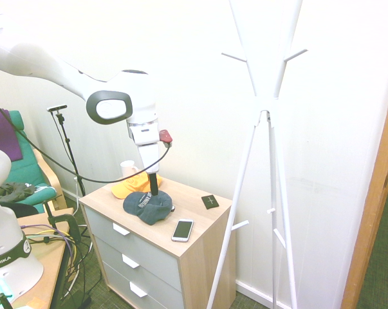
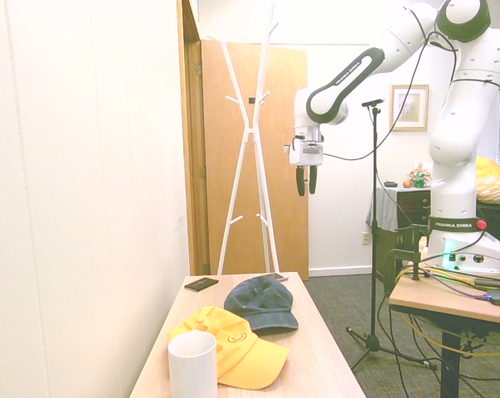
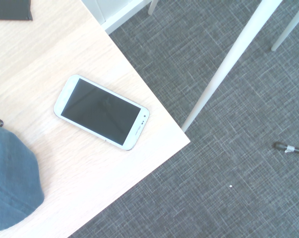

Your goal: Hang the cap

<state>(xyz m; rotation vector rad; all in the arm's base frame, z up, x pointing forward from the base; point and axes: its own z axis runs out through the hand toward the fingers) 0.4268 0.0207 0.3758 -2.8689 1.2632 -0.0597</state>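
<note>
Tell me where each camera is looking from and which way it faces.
First exterior: above the dresser's drawer side, facing the wall and coat rack; arm enters from picture left, gripper downward.
Second exterior: at the dresser's mug end, facing the coat rack and door; arm at right, gripper open.
Wrist: on the wrist, looking down at the phone; no robot parts visible.
All three share the blue cap.

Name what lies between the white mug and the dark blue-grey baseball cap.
The orange-yellow baseball cap lies between the white mug and the dark blue-grey baseball cap. The second exterior view shows this.
</note>
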